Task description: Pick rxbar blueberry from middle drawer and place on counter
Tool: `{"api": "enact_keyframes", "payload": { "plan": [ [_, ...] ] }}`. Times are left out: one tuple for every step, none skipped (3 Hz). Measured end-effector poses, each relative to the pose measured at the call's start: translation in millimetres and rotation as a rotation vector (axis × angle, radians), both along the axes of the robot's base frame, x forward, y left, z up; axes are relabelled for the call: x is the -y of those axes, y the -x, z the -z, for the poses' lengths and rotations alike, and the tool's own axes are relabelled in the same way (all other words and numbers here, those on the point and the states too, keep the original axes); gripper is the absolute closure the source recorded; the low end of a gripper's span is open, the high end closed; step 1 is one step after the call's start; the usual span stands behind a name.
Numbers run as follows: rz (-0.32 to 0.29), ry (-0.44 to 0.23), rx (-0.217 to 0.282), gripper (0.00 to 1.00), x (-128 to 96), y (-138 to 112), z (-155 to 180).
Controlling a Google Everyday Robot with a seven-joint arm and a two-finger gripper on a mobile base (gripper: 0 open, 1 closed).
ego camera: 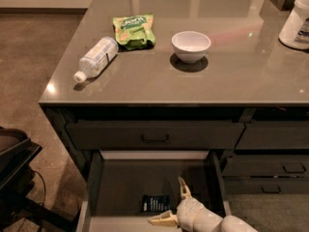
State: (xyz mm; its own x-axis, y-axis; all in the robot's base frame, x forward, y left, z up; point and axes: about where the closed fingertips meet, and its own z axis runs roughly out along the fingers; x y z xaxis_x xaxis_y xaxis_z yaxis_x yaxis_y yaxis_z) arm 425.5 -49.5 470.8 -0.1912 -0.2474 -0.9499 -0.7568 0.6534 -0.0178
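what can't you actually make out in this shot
All in the camera view:
- rxbar blueberry: wrapper lettering too small to read.
- middle drawer: front cut off by bottom edge.
- gripper, jaws open, over the drawer by the bar: arm cut by bottom edge.
- white tub: cut by right edge.

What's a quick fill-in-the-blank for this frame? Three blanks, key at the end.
The rxbar blueberry lies in the middle drawer, which stands ____.
The gripper is at the drawer's front, next to the bar, with its fingers ____.
On the counter, the water bottle lies on its ____.
Missing words: open; open; side.
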Motion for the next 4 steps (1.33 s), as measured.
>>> {"api": "enact_keyframes", "payload": {
  "plan": [
    [0.005, 0.052, -0.009, 0.00, 3, -2, 10],
    [-0.019, 0.111, 0.004, 0.00, 2, -13, 24],
    [-0.028, 0.112, 0.004, 0.00, -1, -13, 25],
    [-0.060, 0.127, -0.025, 0.00, -5, -12, 31]
  ]
}}
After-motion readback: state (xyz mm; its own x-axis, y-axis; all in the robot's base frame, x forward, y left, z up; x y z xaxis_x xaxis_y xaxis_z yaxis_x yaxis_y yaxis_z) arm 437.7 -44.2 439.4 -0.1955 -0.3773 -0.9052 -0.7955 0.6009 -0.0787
